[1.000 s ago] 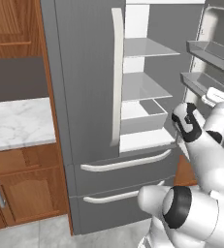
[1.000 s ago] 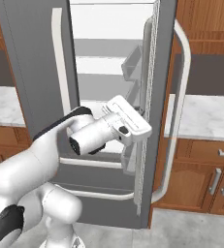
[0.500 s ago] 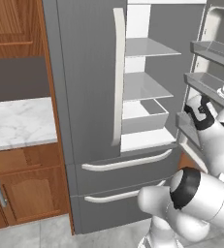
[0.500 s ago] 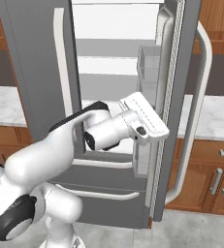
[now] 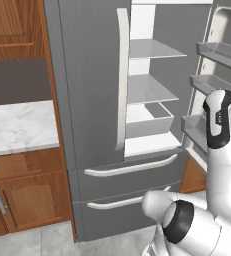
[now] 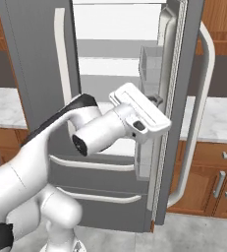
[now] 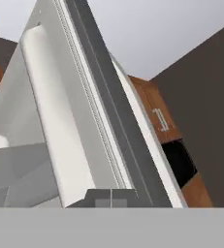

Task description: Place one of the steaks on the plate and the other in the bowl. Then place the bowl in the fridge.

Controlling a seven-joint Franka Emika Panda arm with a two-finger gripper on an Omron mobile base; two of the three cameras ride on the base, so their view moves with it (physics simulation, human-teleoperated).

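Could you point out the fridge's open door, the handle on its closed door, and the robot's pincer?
Fridge's open door (image 6: 176, 98), right base view: its grey edge.
Closed door's handle (image 5: 122, 80), left base view: middle of the pale vertical bar.
Pincer (image 7: 111, 197), hand view: where the shut fingertips meet.

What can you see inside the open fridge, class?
Inside the fridge: bare glass shelves and a pale drawer; door bins look empty. The closed left door hides that side.

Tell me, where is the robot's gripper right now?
The gripper, shut, is at the inner edge of the fridge's open right door, beside the door shelves, seen in the right base view.
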